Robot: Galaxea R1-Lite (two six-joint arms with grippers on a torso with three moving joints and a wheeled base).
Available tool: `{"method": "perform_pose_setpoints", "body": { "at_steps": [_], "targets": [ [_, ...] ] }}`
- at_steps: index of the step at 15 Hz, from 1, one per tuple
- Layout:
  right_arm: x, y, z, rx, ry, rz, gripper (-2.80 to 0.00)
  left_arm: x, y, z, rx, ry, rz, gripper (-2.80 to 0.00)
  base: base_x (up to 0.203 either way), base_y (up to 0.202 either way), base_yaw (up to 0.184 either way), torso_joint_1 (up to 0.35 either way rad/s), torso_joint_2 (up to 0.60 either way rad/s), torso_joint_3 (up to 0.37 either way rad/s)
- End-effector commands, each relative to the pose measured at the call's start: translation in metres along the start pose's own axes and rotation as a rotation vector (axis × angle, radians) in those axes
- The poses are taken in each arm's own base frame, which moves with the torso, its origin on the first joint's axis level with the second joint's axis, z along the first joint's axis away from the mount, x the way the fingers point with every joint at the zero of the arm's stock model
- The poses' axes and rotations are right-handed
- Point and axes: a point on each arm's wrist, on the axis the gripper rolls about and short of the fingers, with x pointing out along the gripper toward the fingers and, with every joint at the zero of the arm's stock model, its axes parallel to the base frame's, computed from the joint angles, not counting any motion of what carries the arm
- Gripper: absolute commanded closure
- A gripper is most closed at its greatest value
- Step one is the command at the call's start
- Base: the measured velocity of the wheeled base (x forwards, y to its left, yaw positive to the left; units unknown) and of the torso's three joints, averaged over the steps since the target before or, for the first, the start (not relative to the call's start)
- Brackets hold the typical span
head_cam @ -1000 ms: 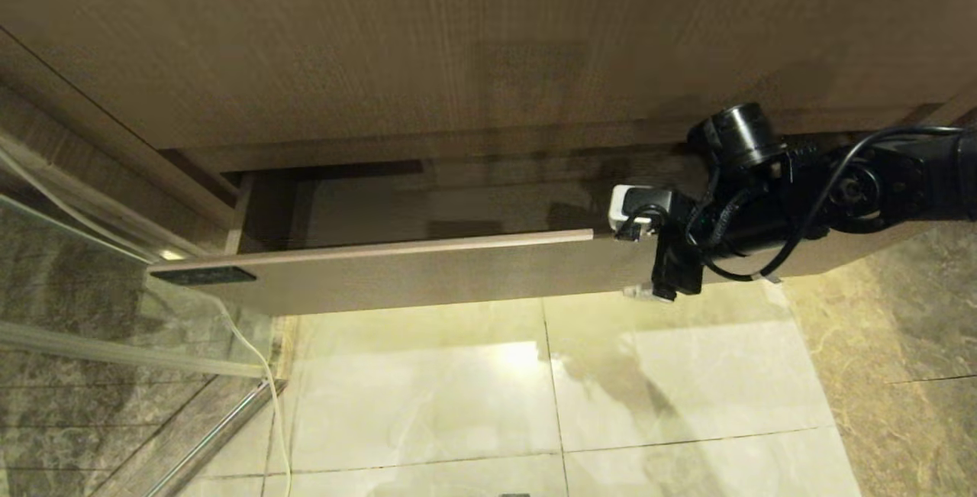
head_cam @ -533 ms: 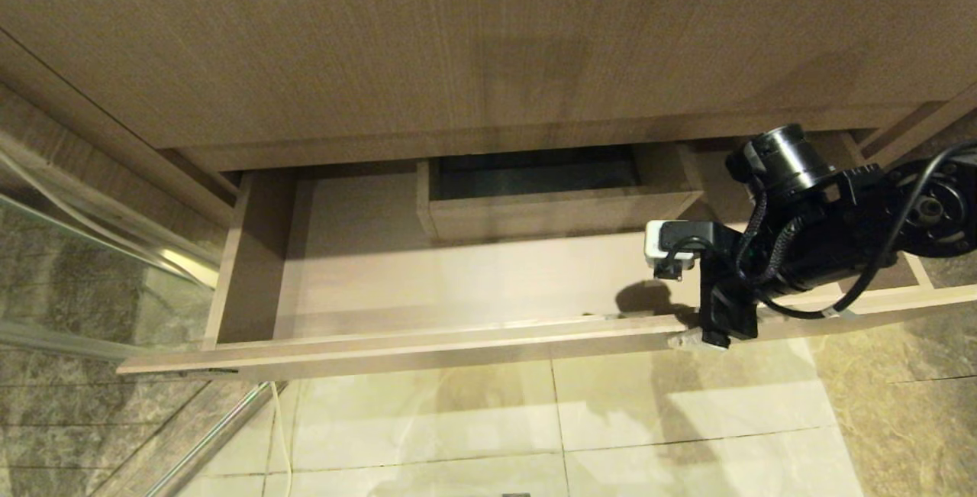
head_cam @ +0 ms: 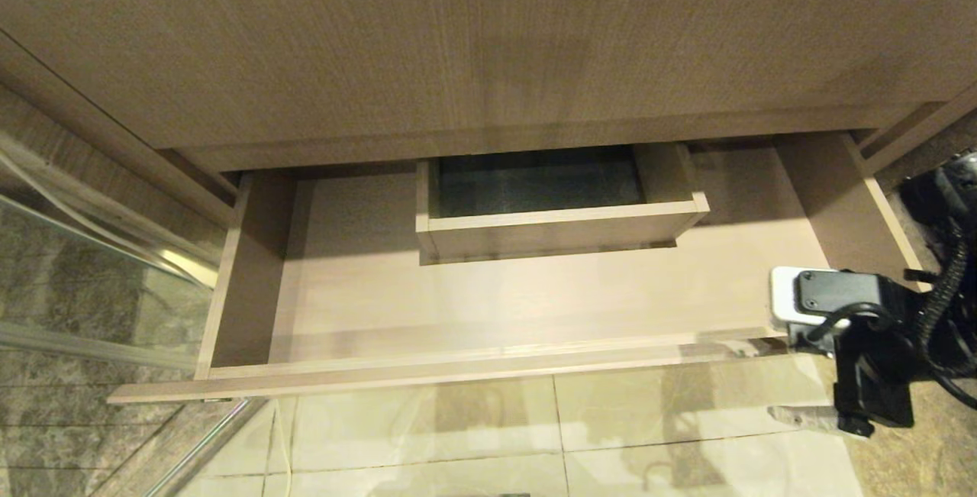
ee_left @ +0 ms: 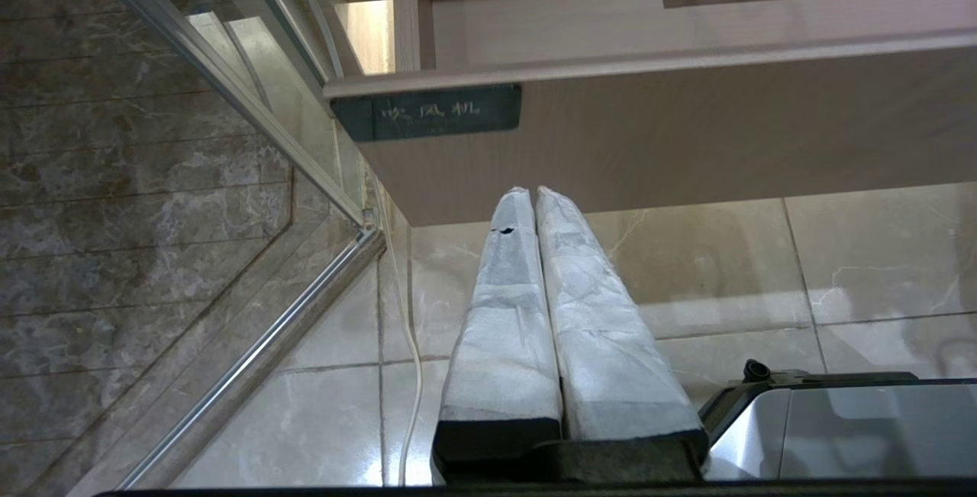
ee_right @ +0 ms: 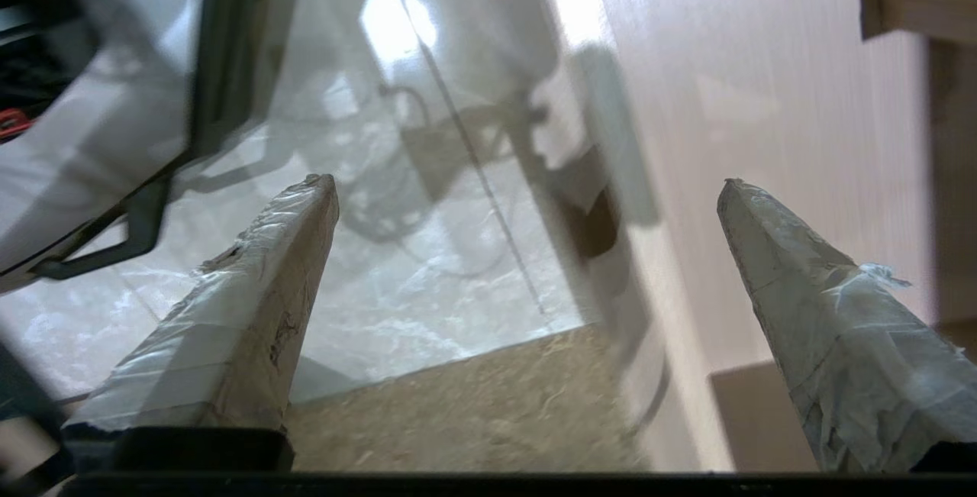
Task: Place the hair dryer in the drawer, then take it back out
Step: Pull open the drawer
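Observation:
The drawer (head_cam: pixel 427 377) stands pulled far out, its light-wood floor bare; the boxed cutout (head_cam: pixel 557 211) sits at mid-back. The hair dryer is not in view. My right gripper (head_cam: pixel 790 379) hangs open at the right end of the drawer's front. In the right wrist view the taped fingers (ee_right: pixel 252 314) of this gripper (ee_right: pixel 525 184) spread wide, the blurred drawer front (ee_right: pixel 641 268) passes between them, and nothing is held. My left gripper (ee_left: pixel 530 192) is shut and empty, parked below the drawer front (ee_left: pixel 687 130) near its dark label (ee_left: pixel 427 110).
The tall wood vanity panel (head_cam: pixel 488 46) rises above the drawer. A glass shower panel with a metal rail (head_cam: pixel 91 268) stands at the left. A white cord (head_cam: pixel 278 436) trails on the glossy tile floor (head_cam: pixel 649 436). My own base (ee_left: pixel 839 428) shows beside the left gripper.
The drawer has slid from partly open to wide open. My right gripper has drawn back toward me and to the right along with the drawer front, staying open.

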Motion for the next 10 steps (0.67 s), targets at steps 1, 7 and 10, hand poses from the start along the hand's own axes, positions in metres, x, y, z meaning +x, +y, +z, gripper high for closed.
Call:
{"method": "perform_pose_setpoints", "body": {
  "at_steps": [1, 7, 10],
  "targets": [
    [-0.038, 0.028, -0.017, -0.008, -0.042, -0.06, -2.8, 0.0, 0.0, 0.0, 0.0, 0.001, -0.001, 0.0, 0.0, 0.0, 0.0, 0.0, 0.0, 0.0],
    [-0.049, 0.018, -0.011, 0.053, -0.074, -0.123, -2.8, 0.0, 0.0, 0.0, 0.0, 0.001, -0.001, 0.0, 0.0, 0.0, 0.0, 0.0, 0.0, 0.0],
    [-0.055, 0.009, -0.007, 0.06, -0.082, -0.157, -2.8, 0.0, 0.0, 0.0, 0.0, 0.001, -0.001, 0.0, 0.0, 0.0, 0.0, 0.0, 0.0, 0.0]
  ]
}}
